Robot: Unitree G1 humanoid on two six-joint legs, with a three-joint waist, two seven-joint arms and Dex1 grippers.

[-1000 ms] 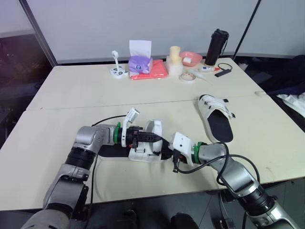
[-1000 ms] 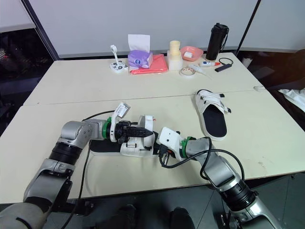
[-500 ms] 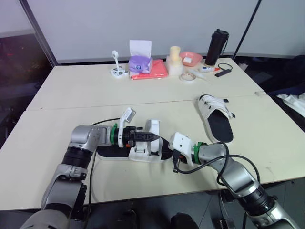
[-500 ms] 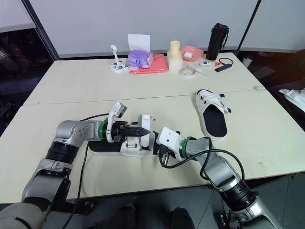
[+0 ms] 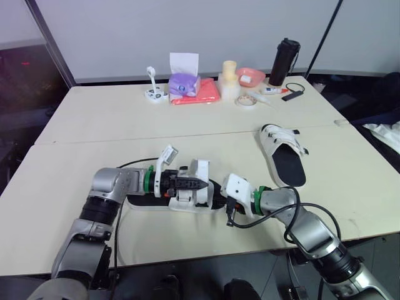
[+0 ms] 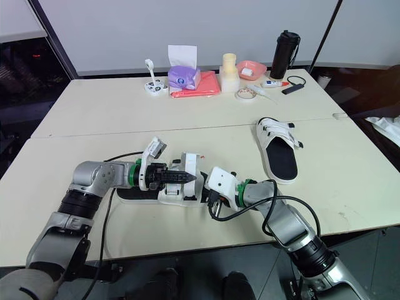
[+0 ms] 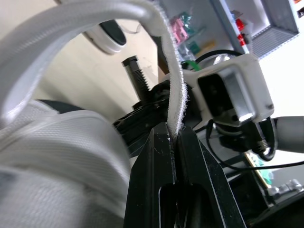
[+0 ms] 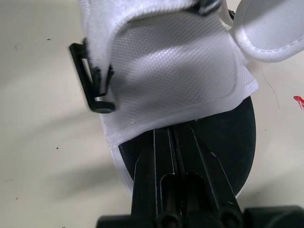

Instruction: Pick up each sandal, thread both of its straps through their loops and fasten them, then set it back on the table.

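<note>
A sandal (image 5: 185,199) with a black sole and white straps lies near the table's front edge, between my two grippers. My left gripper (image 5: 199,183) is shut on the edge of one white strap (image 7: 173,90), holding it up over the sandal. My right gripper (image 8: 175,130) rests shut and empty on the black sole's end, just under the white upper (image 8: 171,76). A black loop buckle (image 8: 95,83) sits on the side of the upper. The second sandal (image 5: 284,156) lies flat on the table to the right, with its straps across it.
Along the back edge stand a purple tissue box (image 5: 184,81), a red cloth (image 5: 199,92), a yellow cylinder (image 5: 229,72), a pink bowl (image 5: 250,76), a tape roll (image 5: 245,101) and a black bottle (image 5: 284,61). A black cable (image 5: 134,164) trails beside my left arm.
My left gripper has sunk slightly and drawn back a little with the strap still in it. The right gripper and the sandal's sole have stayed put.
</note>
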